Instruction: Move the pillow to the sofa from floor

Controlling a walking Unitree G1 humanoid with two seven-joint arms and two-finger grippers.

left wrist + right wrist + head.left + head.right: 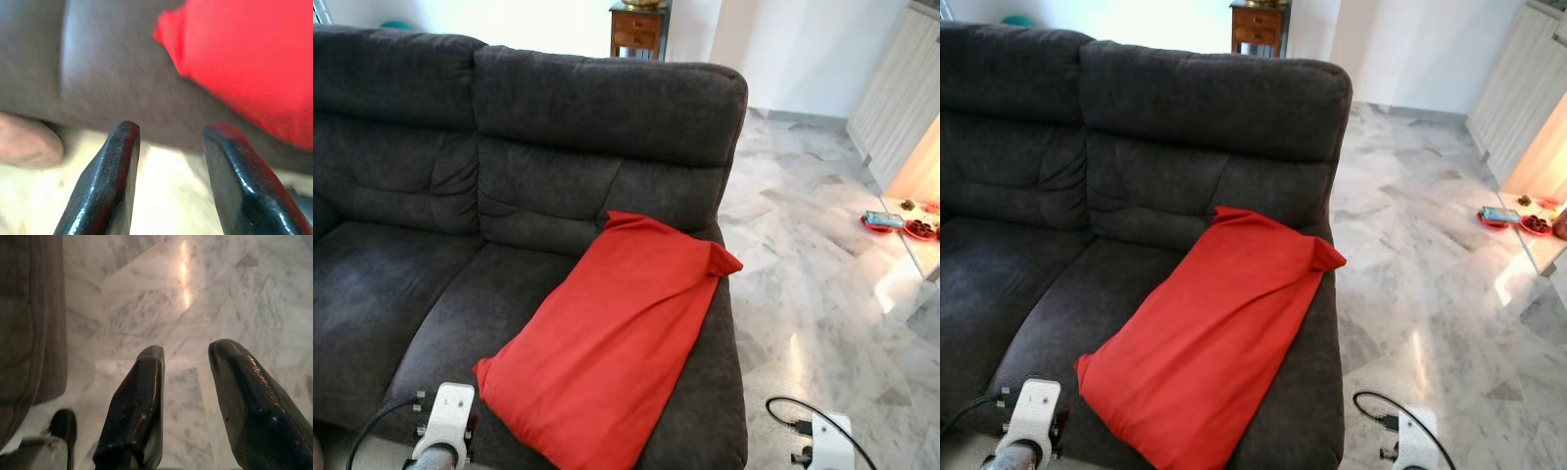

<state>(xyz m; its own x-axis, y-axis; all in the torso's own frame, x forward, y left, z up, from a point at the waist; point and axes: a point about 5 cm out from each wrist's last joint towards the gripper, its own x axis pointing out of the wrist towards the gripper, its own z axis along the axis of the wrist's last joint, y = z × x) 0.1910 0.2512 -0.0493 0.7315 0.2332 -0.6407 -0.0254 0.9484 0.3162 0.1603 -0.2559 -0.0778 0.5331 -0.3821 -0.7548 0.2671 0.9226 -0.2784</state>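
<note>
Nearest, at the bottom left: left tool, low before the sofa's front edge, fingers spread with a clear gap and nothing between them, aimed at the dark seat front and the near corner of the red pillow; probably lowered here because the load is already set down. At the bottom right: right tool, likewise parted and empty, hanging over the marble floor just beside the sofa's right end, apparently idle. A little farther: pillow lying flat and aslant across the right seat cushion of the dark grey sofa, near corner at the seat's front edge, far corner pressed against the backrest and draped toward the right end; fully borne by the cushion, none of it touching the floor, so judged as placed and the task as good as done. Farther right: red dishes on a low pale ledge. Farthest, behind the sofa back: small wooden cabinet against the white wall.
</note>
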